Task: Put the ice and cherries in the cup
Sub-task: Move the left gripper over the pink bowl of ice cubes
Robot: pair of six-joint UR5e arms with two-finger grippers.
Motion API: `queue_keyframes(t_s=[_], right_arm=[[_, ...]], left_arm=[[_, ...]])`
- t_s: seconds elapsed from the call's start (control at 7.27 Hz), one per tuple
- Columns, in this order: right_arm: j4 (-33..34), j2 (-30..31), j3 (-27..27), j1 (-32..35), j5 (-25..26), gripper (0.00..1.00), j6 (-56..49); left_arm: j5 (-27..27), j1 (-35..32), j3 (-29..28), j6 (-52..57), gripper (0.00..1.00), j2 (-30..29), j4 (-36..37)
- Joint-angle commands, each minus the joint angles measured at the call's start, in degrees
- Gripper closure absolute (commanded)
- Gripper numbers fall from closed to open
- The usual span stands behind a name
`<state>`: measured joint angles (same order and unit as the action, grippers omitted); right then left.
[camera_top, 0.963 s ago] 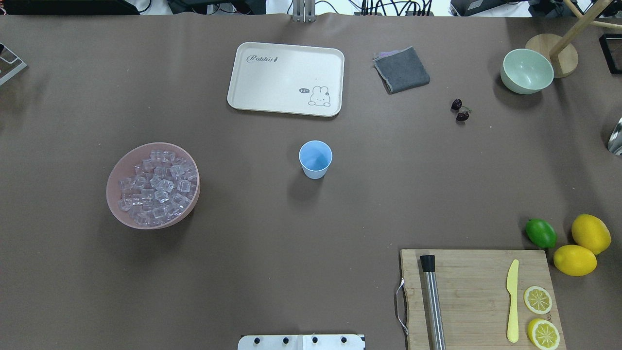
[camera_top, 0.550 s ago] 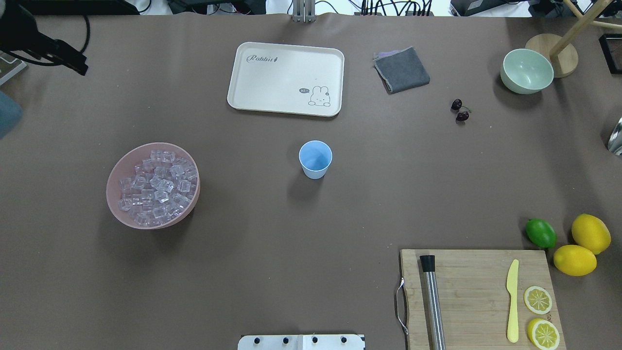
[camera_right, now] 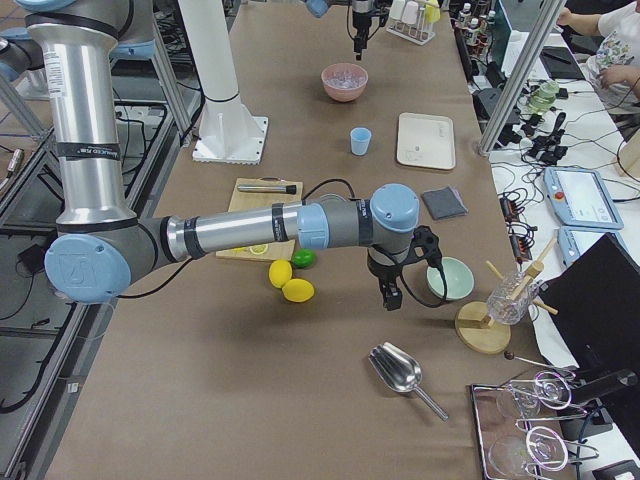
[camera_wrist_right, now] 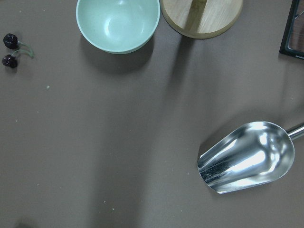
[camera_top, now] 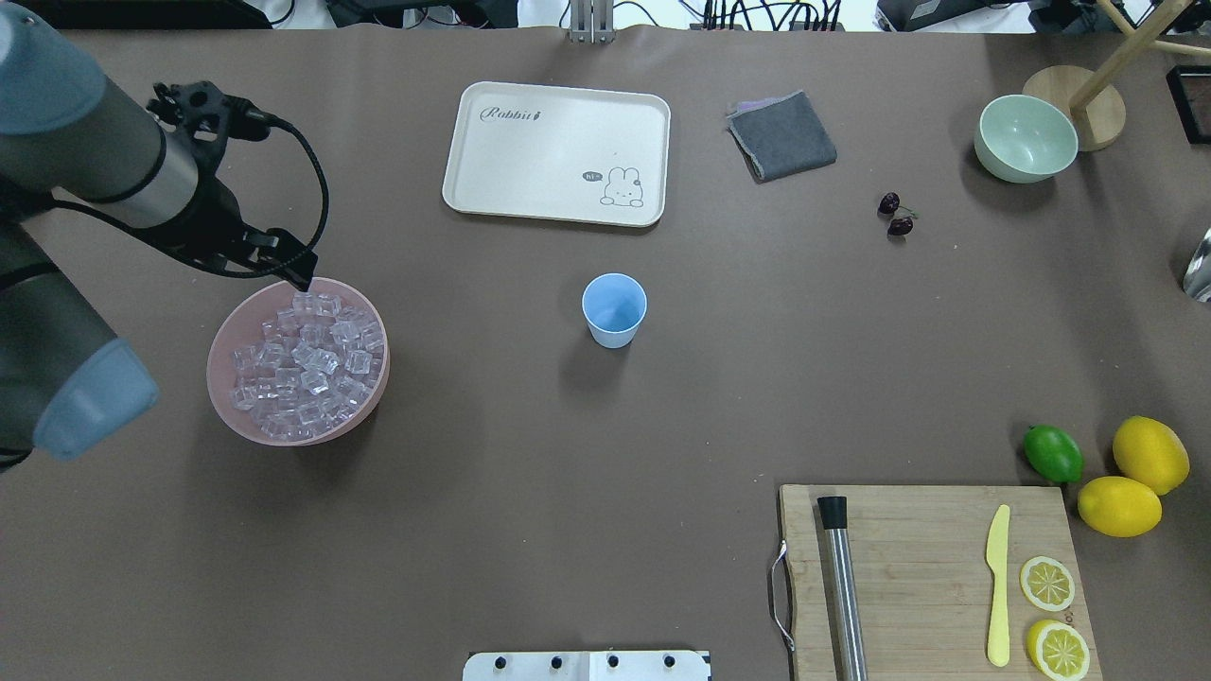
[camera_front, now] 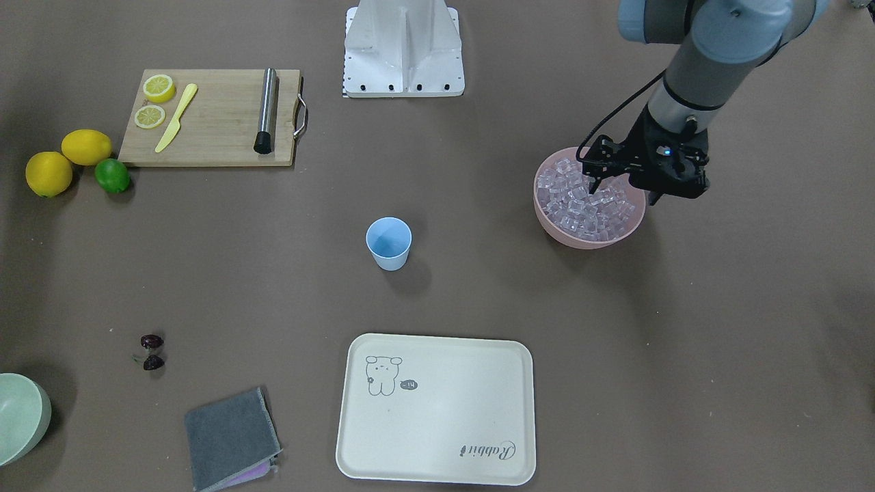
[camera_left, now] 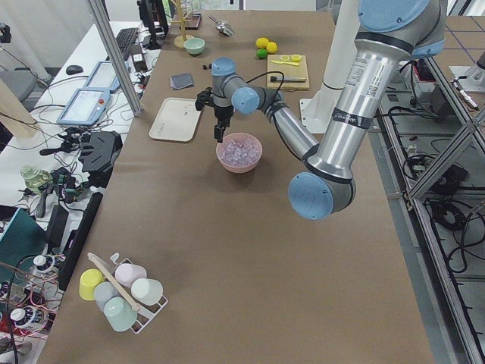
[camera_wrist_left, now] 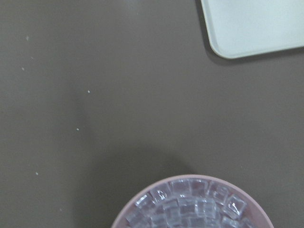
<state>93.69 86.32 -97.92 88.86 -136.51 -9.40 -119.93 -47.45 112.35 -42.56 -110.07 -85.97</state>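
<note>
Where the front view faces the robot, the left tool (camera_front: 623, 193) hangs with jaws apart above the edge of a pink bowl (camera_front: 588, 240) heaped with ice (camera_front: 581, 208); the cup (camera_front: 388, 242) stands upright on the table (camera_front: 478, 287), well apart. Overhead, the cherries (camera_top: 894, 216) lie far from the cup, near a green bowl (camera_top: 1026, 142). From the right end, the right tool (camera_right: 390, 297) hovers beside that bowl; whether its jaws are open or closed cannot be told.

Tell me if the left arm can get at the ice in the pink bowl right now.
Probably yes: the left gripper hangs just above the pink bowl, and the ice lies uncovered with nothing between them.
</note>
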Motion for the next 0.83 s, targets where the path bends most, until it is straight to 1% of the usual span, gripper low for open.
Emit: queue_keyframes(t_s=[0.0, 0.14, 0.28, 0.41, 0.55, 0.69], right_arm=[[0.0, -0.2, -0.1, 0.0, 0.0, 0.01, 0.0], [0.0, -0.2, -0.1, 0.1, 0.0, 0.01, 0.0], [0.0, -0.2, -0.1, 0.0, 0.0, 0.01, 0.0], [0.0, -0.1, -0.1, 0.0, 0.1, 0.01, 0.0], [0.0, -0.1, -0.2, 0.1, 0.0, 0.01, 0.0], [0.0, 0.0, -0.4, 0.1, 0.1, 0.01, 0.0]], left_arm=[[4.5, 6.2, -0.4, -8.5, 0.02, 0.7, -1.0], [5.8, 6.8, -1.8, -8.6, 0.02, 0.6, -1.1], [5.9, 6.8, -2.4, -8.2, 0.03, 0.8, -1.1], [5.9, 6.8, -4.2, -8.0, 0.03, 0.8, -1.4], [5.9, 6.8, -5.9, -8.3, 0.03, 0.8, -3.7], [5.9, 7.0, -6.3, -8.5, 0.03, 0.6, -4.1]])
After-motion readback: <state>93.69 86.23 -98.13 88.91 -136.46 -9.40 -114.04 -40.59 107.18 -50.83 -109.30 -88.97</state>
